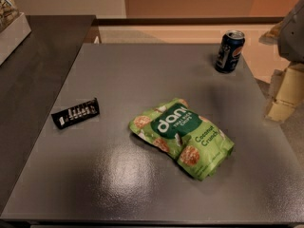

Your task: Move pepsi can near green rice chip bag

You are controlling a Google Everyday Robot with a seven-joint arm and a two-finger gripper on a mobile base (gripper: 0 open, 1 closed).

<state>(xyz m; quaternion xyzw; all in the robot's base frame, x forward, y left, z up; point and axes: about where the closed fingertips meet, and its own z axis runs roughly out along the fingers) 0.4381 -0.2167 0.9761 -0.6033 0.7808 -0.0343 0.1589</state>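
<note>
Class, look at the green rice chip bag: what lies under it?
Only the grey table shows around the green rice chip bag, which lies flat; anything beneath is covered. The gripper is off the table's right edge.

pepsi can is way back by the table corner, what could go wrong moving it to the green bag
1. The pepsi can stands upright near the far right corner of the table. A glancing touch from the gripper, which is beside the table's right edge, could tip it or knock it off.
2. The green rice chip bag lies puffy and uneven, so a can set on its edge might topple.
</note>
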